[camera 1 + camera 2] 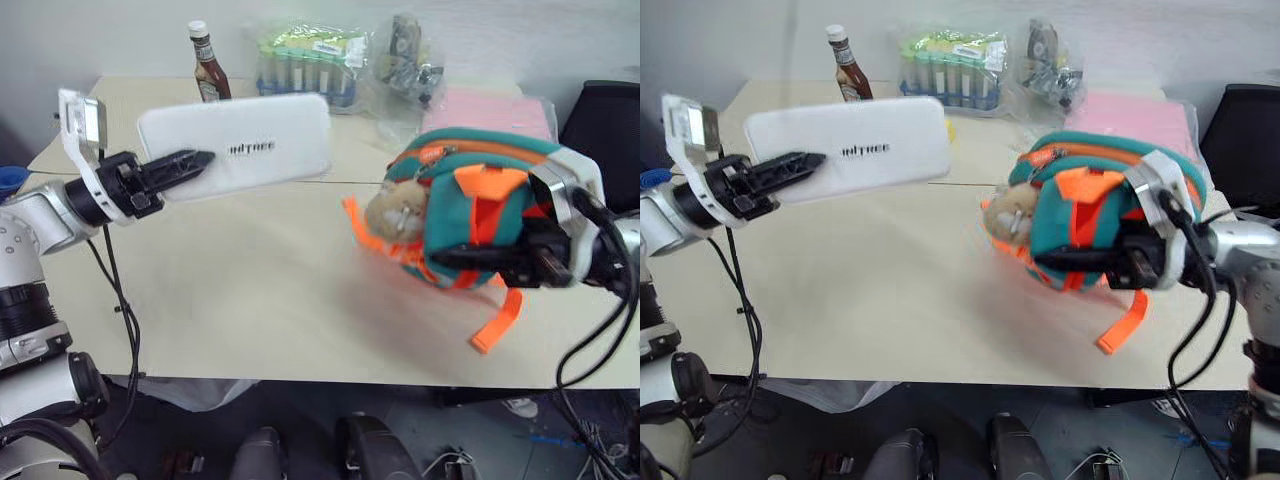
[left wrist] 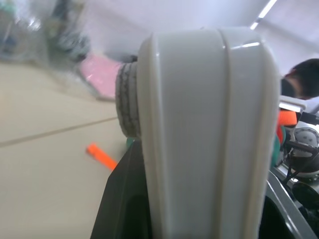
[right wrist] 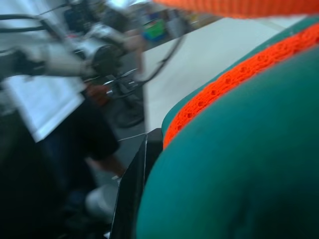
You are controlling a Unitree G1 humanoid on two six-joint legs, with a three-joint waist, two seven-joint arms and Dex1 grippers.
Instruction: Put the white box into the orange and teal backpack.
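At the left of the head views the left gripper [image 1: 190, 163] is clenched on one short end of the white box [image 1: 240, 146], holding it clear of the table [image 1: 230, 300] in the upper left of the frame, long side nearly level. The box is smooth, flat plastic with rounded corners; its small dark lettering reads roughly "INITREE", the first letter hard to make out. In the left wrist view the box's pale, glossy edge stands right before the lens and hides most of the scene.

Along the upper edge stand a brown sauce bottle [image 1: 208, 66] with a white cap and an unreadable label, a plastic-wrapped pack of bottles [image 1: 308, 65], a crinkled clear bag [image 1: 405, 60] and a flat pink pack [image 1: 490, 112].

At right centre the right gripper [image 1: 478, 262] is clenched on the orange and teal backpack [image 1: 465, 205], soft fabric with a tan plush head and loose orange straps, held just above the table. The gripper's fingertips are partly buried in the cloth.
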